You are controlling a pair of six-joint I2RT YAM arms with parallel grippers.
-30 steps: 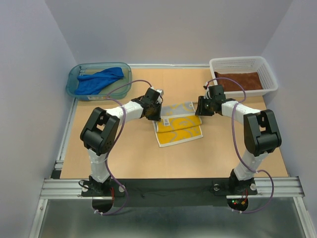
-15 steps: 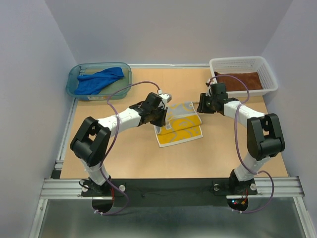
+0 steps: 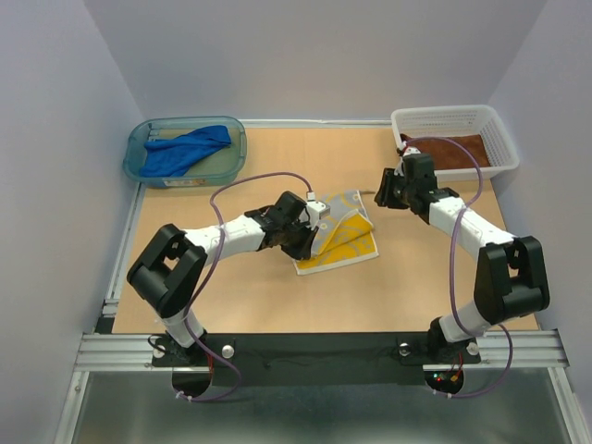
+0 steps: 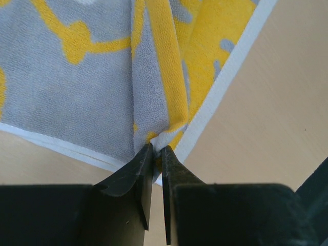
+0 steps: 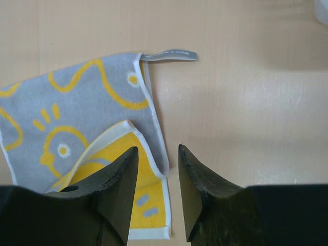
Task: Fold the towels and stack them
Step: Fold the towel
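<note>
Three towels show in the top external view. I see the yellow cloth towel with white and grey pattern lying near the middle of the tan wooden table. Part of it is raised and turned over, so the grey reverse faces up. The left gripper sits at the towel's left edge, where the cloth lifts. The right gripper hangs just past the towel's far right corner, apart from the cloth. The bright blue cloth towel lies crumpled in the teal plastic tub at the far left. The rust-brown cloth towel lies flat in the white slatted basket at the far right.

Left wrist view: the black fingers are nearly together and pinch a white-hemmed corner of the yellow towel. The cloth runs away from the pinch in a crease, grey reverse on the left and yellow face on the right. Bare table shows to the right.

Right wrist view: the fingers stand moderately apart with nothing clamped between them. Through the gap I note the towel's white-hemmed edge and bare table below. The grey reverse lies folded over the yellow face. A small grey hang loop sticks out from the towel's corner and lies flat on the table.
</note>
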